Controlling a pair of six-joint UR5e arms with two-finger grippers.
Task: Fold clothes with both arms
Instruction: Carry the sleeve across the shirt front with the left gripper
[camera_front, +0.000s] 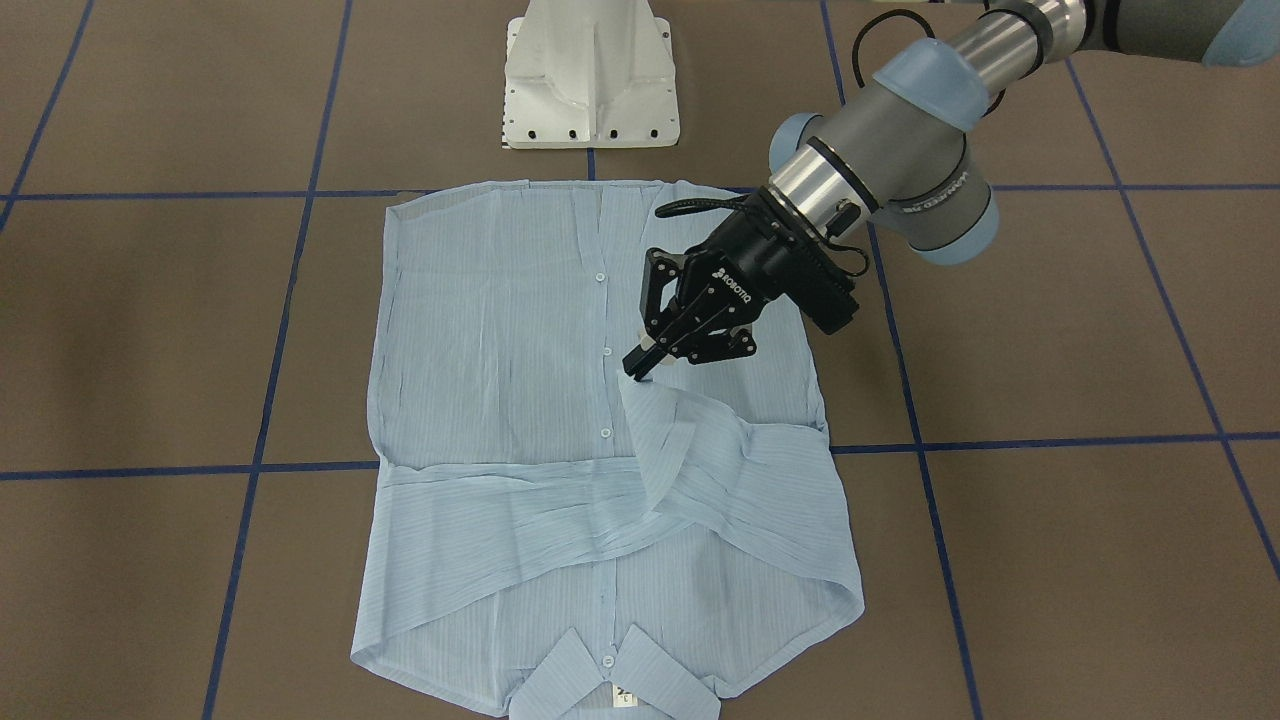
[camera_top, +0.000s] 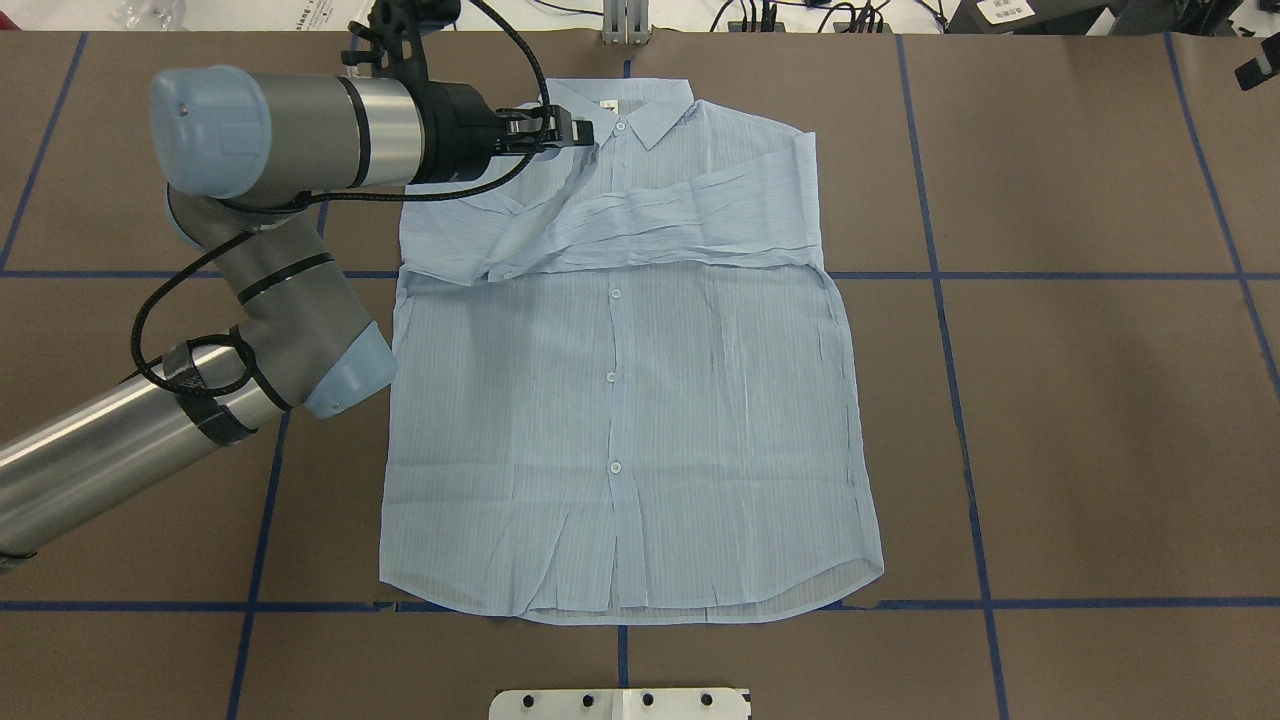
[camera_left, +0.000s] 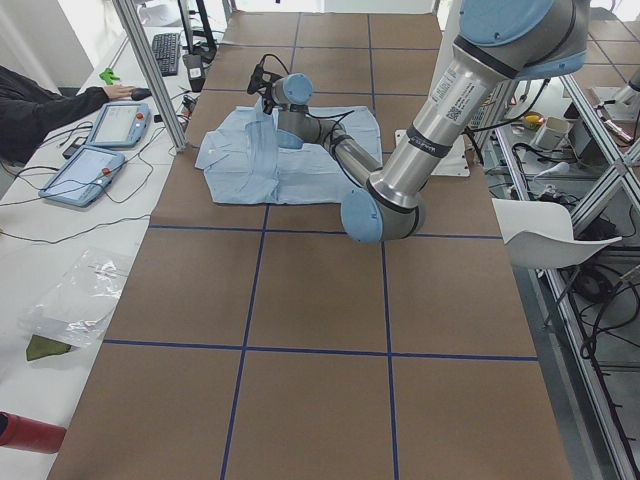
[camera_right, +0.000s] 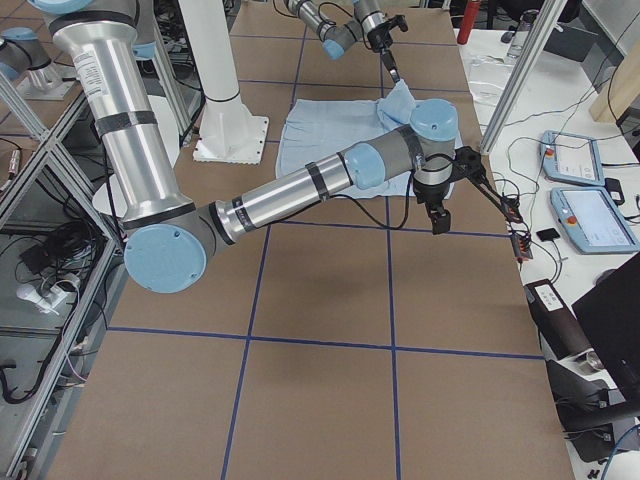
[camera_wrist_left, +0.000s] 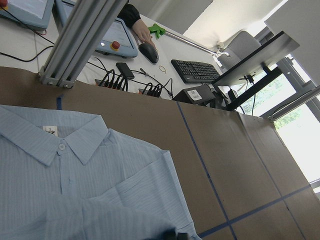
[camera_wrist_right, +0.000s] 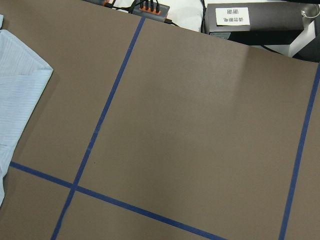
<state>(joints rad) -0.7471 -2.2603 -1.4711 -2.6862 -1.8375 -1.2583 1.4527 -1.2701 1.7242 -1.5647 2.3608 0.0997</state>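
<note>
While our left gripper (camera_front: 640, 364) pinches a sleeve edge of the shirt (camera_front: 500, 330), bare table (camera_front: 1050, 330) lies open at three and nine o'clock. Of the right gripper (camera_right: 438, 222), open or closed, we cannot tell.

shirt (camera_front: 500, 330): light-blue, fine stripes | table (camera_front: 1050, 330): brown, blue grid lines | left tool (camera_front: 640, 366): black

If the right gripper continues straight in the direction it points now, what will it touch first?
The right gripper would most likely meet the bare brown table, beside the shirt; nothing shows between.
</note>
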